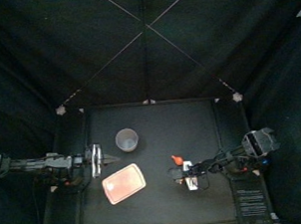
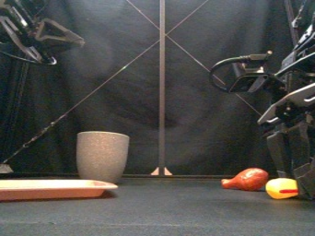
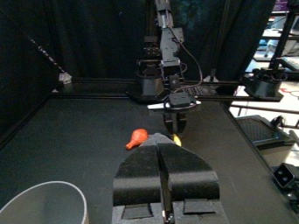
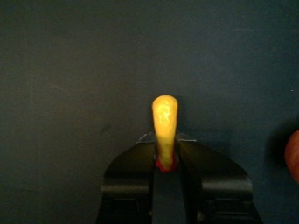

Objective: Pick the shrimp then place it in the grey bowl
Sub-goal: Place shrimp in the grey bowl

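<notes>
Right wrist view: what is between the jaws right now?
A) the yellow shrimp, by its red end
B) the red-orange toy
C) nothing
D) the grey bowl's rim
A: the shrimp sticks out from the right gripper, whose jaws are closed on its red end; the red-orange toy lies apart.

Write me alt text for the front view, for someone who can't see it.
The right gripper reaches down at the right, its fingers closed on a yellow toy at the black table, a red toy lying just left of it. A tall grey cup and a flat pink tray sit at the left.
</notes>
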You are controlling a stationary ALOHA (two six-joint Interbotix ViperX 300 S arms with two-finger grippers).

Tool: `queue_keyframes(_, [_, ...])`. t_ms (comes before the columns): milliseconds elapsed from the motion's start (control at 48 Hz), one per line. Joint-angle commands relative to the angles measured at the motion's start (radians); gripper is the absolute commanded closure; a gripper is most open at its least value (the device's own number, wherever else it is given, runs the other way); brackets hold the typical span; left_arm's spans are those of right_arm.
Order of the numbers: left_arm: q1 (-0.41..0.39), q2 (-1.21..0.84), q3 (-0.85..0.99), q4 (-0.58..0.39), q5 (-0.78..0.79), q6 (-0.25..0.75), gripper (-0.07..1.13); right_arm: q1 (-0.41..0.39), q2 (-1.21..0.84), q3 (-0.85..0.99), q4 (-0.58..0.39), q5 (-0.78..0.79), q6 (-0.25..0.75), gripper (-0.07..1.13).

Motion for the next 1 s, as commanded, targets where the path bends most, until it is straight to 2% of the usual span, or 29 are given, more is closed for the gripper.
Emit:
queue_keyframes(21, [0.002,0.005,-0.014,0.0,-0.012,0.0,0.92,-0.003,-0.038,-0.048,-0.008,-0.011,-0.002,0.58])
queue_keyframes(125, [0.002,0.005,-0.014,0.0,-0.02,0.0,0.92,-0.008,-0.057,-0.092,-0.034,-0.031,-0.003,0.58])
queue_keyframes(229, [0.002,0.005,-0.014,0.0,-0.029,0.0,0.92,-0.048,-0.064,-0.149,-0.087,-0.071,-0.006,0.58])
queue_keyframes(438, [0.005,0.005,-0.014,0.003,-0.066,0.003,0.92,-0.189,-0.043,-0.268,-0.255,-0.219,-0.003,0.58])
queue_keyframes(562, [0.006,0.005,-0.014,0.011,-0.075,0.003,0.92,-0.288,-0.009,-0.321,-0.313,-0.328,-0.002,0.58])
queue_keyframes(812, [0.006,0.005,-0.003,0.012,-0.077,0.002,0.92,-0.433,0.103,-0.422,-0.324,-0.594,0.0,0.58])
queue_keyframes(1000, [0.006,0.005,-0.002,0.012,-0.075,0.002,0.92,-0.472,0.215,-0.531,-0.298,-0.696,0.0,0.57])
